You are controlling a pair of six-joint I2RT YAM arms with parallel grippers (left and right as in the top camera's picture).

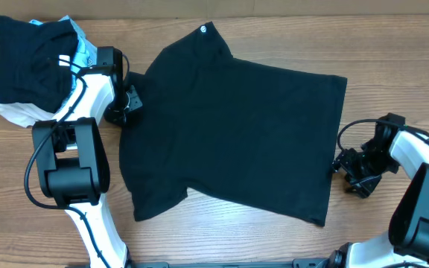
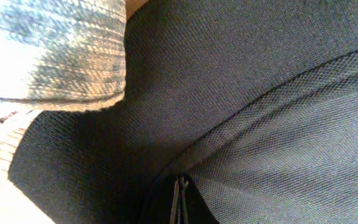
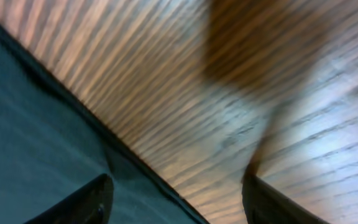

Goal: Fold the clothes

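Observation:
A large black T-shirt (image 1: 237,126) lies spread flat on the wooden table, its small white logo (image 1: 203,30) at the far edge. My left gripper (image 1: 129,100) is at the shirt's left edge. In the left wrist view its fingers (image 2: 179,200) are pressed together with black fabric (image 2: 229,93) bunched around them. My right gripper (image 1: 346,165) is at the shirt's right edge. In the right wrist view its fingers (image 3: 176,199) are wide apart, low over the shirt's hem (image 3: 48,149) and the bare wood, holding nothing.
A pile of smaller clothes (image 1: 32,67) lies at the far left: a black piece on top of light-blue and pale pieces. A blurred pale fabric (image 2: 55,50) fills the top left of the left wrist view. Bare wood (image 1: 393,67) lies right of the shirt.

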